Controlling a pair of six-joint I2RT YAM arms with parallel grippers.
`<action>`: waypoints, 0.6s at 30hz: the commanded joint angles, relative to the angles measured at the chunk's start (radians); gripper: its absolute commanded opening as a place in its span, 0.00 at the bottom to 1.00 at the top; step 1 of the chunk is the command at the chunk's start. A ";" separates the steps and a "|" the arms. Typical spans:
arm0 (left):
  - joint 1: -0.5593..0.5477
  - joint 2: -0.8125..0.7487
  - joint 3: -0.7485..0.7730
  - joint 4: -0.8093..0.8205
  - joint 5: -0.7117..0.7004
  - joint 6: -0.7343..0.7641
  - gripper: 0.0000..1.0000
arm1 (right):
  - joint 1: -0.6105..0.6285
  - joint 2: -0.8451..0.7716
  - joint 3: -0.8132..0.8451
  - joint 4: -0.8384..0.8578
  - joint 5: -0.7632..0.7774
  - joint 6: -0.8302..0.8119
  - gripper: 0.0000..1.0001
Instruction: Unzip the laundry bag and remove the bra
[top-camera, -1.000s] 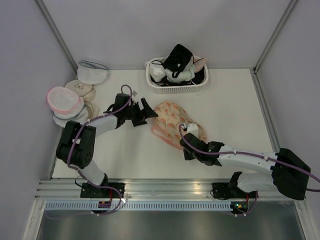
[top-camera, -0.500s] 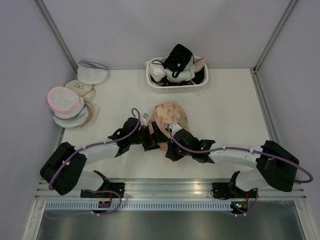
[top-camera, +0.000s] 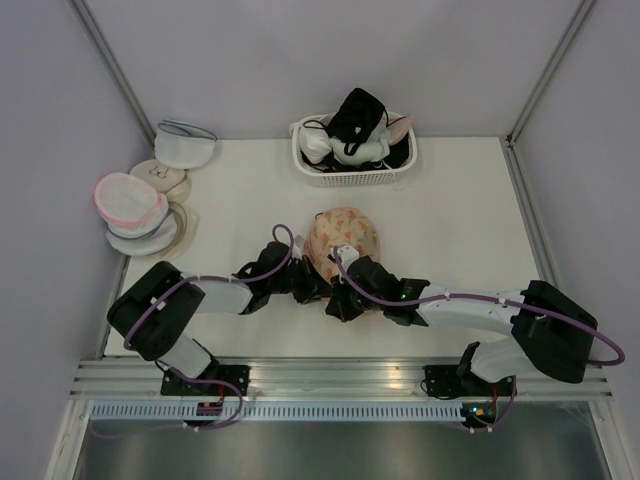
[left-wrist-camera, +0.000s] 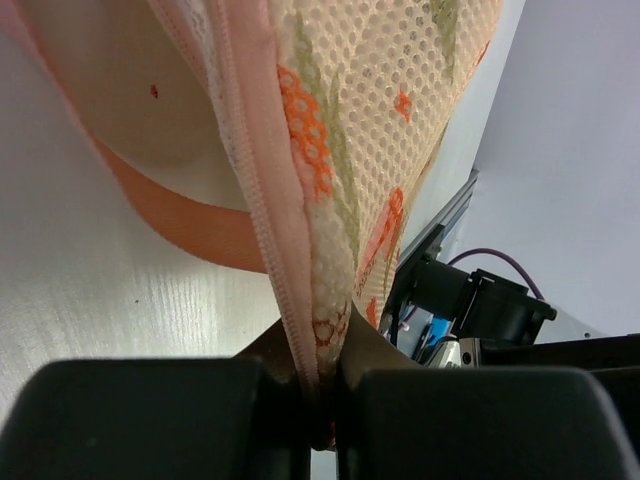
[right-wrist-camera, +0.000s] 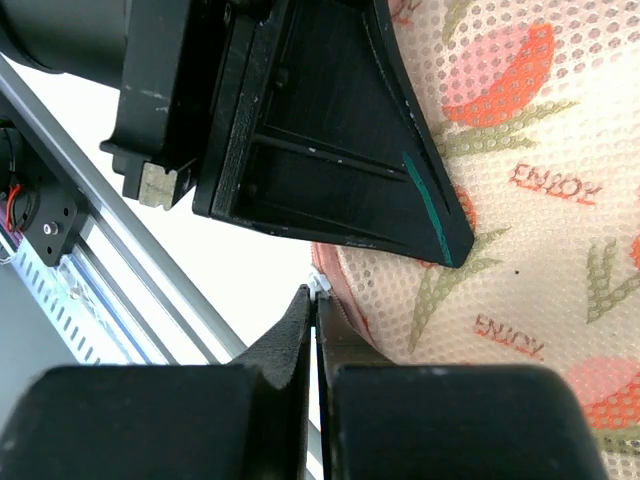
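I have the laundry bag (top-camera: 345, 234) lying flat on the table (top-camera: 470, 220), and both arms meet at its near end. The left gripper (left-wrist-camera: 322, 350) has its fingers squeezed together on the bag's peach zip edging (left-wrist-camera: 262, 215), with the mesh fabric pinched between them and pulled up into a ridge. The right gripper (right-wrist-camera: 313, 300) comes in against the same end from the bag's right. Its fingers are pressed together at the rim, with a small pale tab (right-wrist-camera: 318, 284) poking out at their tips. I cannot tell whether that tab is the zip pull.

The two tools crowd each other here. On the right wrist view, the left one's black body fills the frame just above the bag's edge. The bag's far lobe lies uncovered.

Beyond the bag, apart from it, stands a white basket (top-camera: 345, 180) heaped with black and pale garments (top-camera: 355, 125). Well to the bag's left, round mesh bags (top-camera: 128, 200) are stacked by the wall.

To the bag's right the tabletop is bare up to the edge. To its left there is a bare strip before the stack. The metal rail (top-camera: 330, 372) runs near the bag's pinched end.
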 joint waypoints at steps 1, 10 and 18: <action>-0.001 0.010 0.047 0.016 -0.029 0.023 0.03 | 0.000 -0.034 0.026 -0.024 -0.003 -0.013 0.00; 0.132 -0.006 0.137 -0.121 0.055 0.167 0.02 | 0.006 -0.075 -0.019 -0.311 0.150 0.012 0.00; 0.198 0.065 0.277 -0.349 0.270 0.437 0.02 | -0.041 -0.075 -0.008 -0.486 0.576 0.127 0.00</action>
